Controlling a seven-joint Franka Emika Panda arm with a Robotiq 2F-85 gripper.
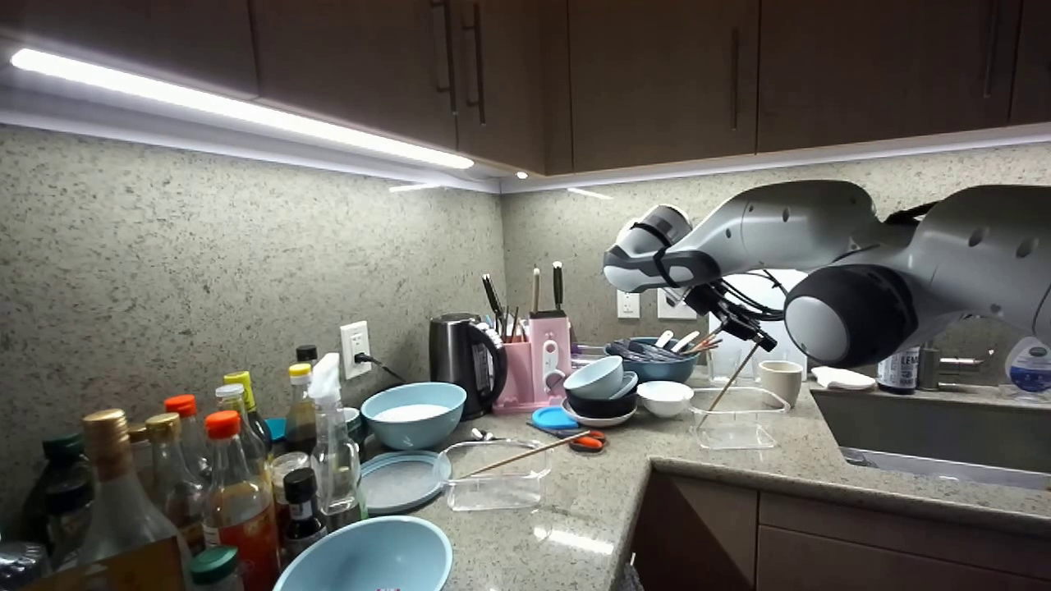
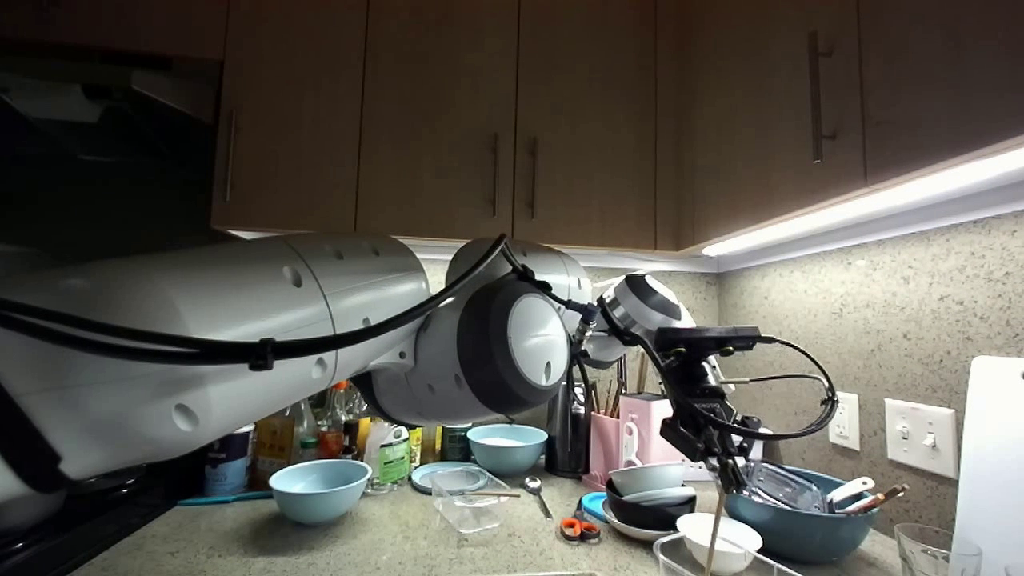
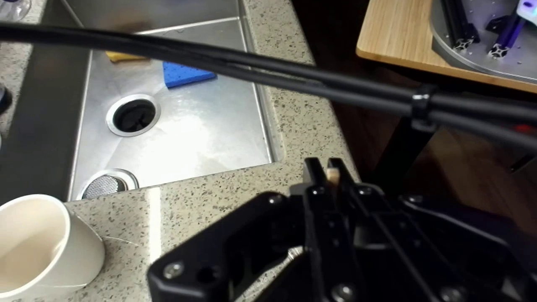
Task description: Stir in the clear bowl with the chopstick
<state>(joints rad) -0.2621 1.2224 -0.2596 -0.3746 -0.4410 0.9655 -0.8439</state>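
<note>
My gripper (image 1: 765,340) is shut on a thin wooden chopstick (image 1: 729,382), which slants down into a clear, box-shaped bowl (image 1: 754,437) by the sink. In an exterior view the gripper (image 2: 728,480) is above that clear bowl (image 2: 666,554), and the chopstick (image 2: 714,524) points down into it; its lower end is cut off there. In the wrist view the fingers (image 3: 332,165) pinch the chopstick's pale end (image 3: 333,175); the clear bowl is hidden there. A similar clear container (image 1: 494,494) stands farther along the counter with another chopstick (image 1: 530,452) lying across it.
A cream mug (image 1: 782,381) stands right beside the clear bowl, and the sink (image 3: 188,126) lies beyond it. A white bowl (image 1: 666,397), stacked bowls (image 1: 603,402), a large blue bowl (image 2: 808,524) of utensils and orange-handled scissors (image 1: 588,443) are nearby.
</note>
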